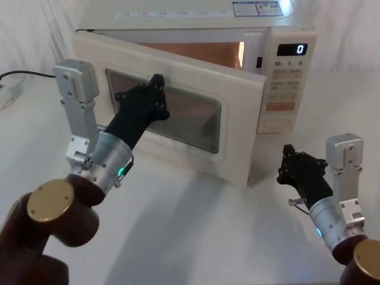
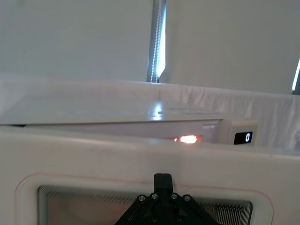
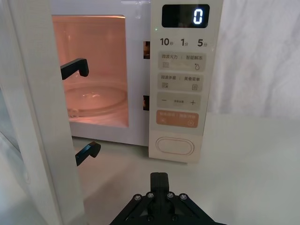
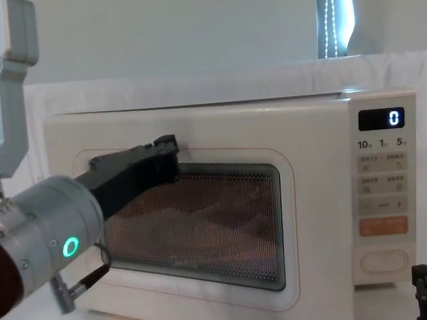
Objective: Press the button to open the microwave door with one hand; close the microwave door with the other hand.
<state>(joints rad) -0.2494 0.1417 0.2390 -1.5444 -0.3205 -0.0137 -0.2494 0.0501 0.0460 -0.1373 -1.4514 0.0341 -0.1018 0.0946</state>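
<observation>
Left gripper nearest the head camera, fingertips at the upper edge of the glass on the microwave door, apparently touching it; fingers look drawn together, gripping nothing. Door stands partly open, swung out on its left hinge, free edge well off the body, lit cavity showing behind it in the right wrist view, two black latch hooks sticking off the door's inner edge. Button sits at the bottom of the control panel, under the orange key; display reads 0. Right gripper low over the bench, in front of the panel but apart from it, pointed toward the button; cannot tell if its fingers are spread or shut.

Judgement: opening step looks done, closing step in hand with the left arm. Next move calls for a steady push forward on the door face, following the hinge arc, until the hooks meet the slots in the frame and the door sits flush; pressure near the free edge would work better than near the hinge
</observation>
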